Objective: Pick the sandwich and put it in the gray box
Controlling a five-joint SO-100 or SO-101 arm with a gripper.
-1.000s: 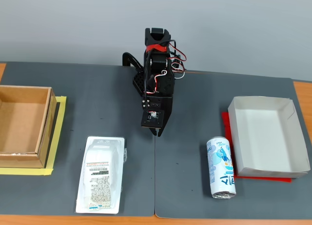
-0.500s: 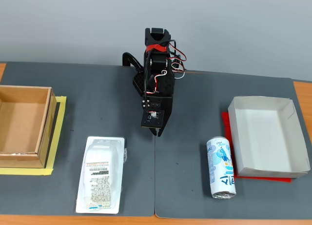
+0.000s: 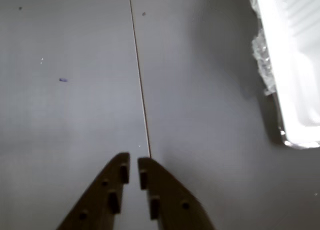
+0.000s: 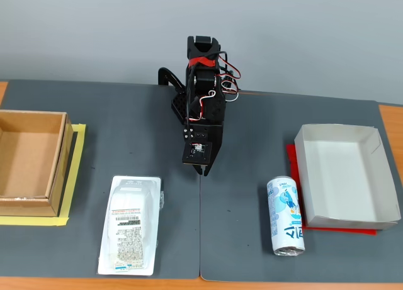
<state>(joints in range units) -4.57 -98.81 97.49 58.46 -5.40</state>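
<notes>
Above the mat seam, arm (image 4: 203, 123) folded, jaws nearly closed

Your arm (image 4: 203, 107) is all black plastic, boxy segments stacked on a black base with a curved clamp-like piece at its left in the fixed view. Red band wraps the top joint. Red, white and black wires loop down the front and out the right side. A small pale module sits on the lowest block, probably the camera board. In the wrist view the gripper (image 3: 133, 169) fingers are dark tapered wedges with small raised studs.
</notes>
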